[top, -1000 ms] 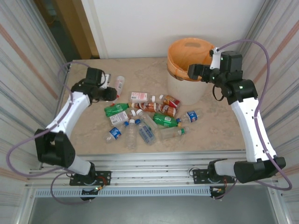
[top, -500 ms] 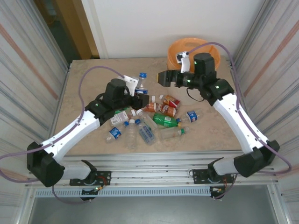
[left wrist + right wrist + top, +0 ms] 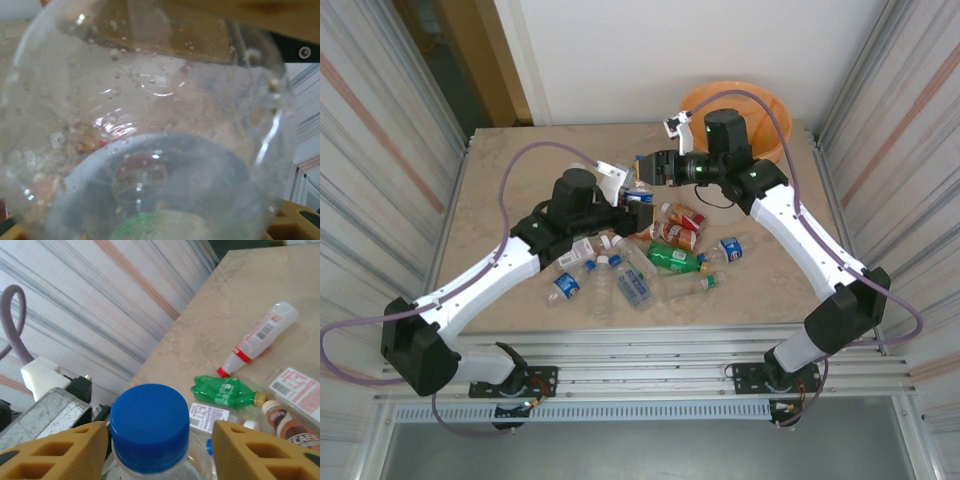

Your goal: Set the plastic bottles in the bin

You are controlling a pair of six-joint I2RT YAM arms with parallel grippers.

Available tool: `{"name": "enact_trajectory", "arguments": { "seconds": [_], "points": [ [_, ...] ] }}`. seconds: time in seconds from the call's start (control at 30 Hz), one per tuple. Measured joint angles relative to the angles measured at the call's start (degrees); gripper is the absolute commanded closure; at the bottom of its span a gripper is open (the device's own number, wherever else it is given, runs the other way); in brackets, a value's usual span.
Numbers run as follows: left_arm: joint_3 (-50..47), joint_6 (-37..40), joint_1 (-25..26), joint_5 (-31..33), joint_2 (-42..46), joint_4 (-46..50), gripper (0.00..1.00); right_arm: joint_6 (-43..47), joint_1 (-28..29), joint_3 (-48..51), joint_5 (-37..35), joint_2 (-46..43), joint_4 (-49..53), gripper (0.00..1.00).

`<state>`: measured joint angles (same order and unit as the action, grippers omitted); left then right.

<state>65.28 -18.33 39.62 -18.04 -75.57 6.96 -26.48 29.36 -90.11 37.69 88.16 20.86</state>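
Standing between the right gripper's (image 3: 157, 440) fingers (image 3: 55, 452); blue-capped bottle (image 3: 150, 425)

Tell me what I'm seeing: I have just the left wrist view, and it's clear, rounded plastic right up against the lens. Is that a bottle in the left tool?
Observer: Yes. From above, the left tool holds a blue-capped bottle out toward the right arm.
Operator: Is the right arm near it?
Observer: Its wrist view shows the right tool with a finger on each side of the blue cap; a gap shows beside the cap on one side.
Operator: And the bin?
Observer: The bin stands at the far right corner of the table, behind the right arm.
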Motion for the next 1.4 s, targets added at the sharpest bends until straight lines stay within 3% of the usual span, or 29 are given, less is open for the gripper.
{"name": "enact_trajectory", "arguments": {
  "seconds": [0.2, 0.33, 0.43, 0.53, 0.57, 0.77, 1.1, 1.4],
  "points": [
    [-0.07, 0.04, 0.00, -0.15, 0.00, 0.26, 0.60, -0.42, 0.09, -0.28, 0.31, 0.46, -1.38, 0.71],
    [-0.07, 0.04, 0.00, -0.13, 0.00, 0.35, 0.56, -0.50, 0.09, -0.31, 0.26, 0.46, -1.33, 0.89],
    [-0.07, 0.07, 0.00, -0.11, 0.00, 0.44, 0.35, -0.50, 0.09, -0.35, 0.13, 0.46, -1.16, 0.99],
    [-0.04, 0.37, 0.15, -0.17, 0.04, 0.35, 0.07, -0.31, 0.26, -0.46, 0.09, 0.46, -0.66, 1.00],
    [-0.04, 0.72, 0.22, -0.15, 0.20, 0.31, 0.02, -0.17, 0.26, -0.63, 0.04, 0.44, -0.15, 1.00],
    [-0.11, 1.29, 0.26, 0.48, 4.39, 0.44, 0.01, 0.68, -2.73, -5.77, -1.33, 0.04, 4.52, 1.00],
    [-3.52, 3.06, -0.24, 10.99, 17.03, 0.70, 0.01, 3.82, -16.87, -18.86, -9.46, -3.34, 7.28, 1.00],
    [-6.43, 0.63, -5.31, 15.39, 17.62, 3.67, 0.01, 7.10, -25.46, -36.68, -16.55, 9.33, 10.95, 1.00]
  ]
}}
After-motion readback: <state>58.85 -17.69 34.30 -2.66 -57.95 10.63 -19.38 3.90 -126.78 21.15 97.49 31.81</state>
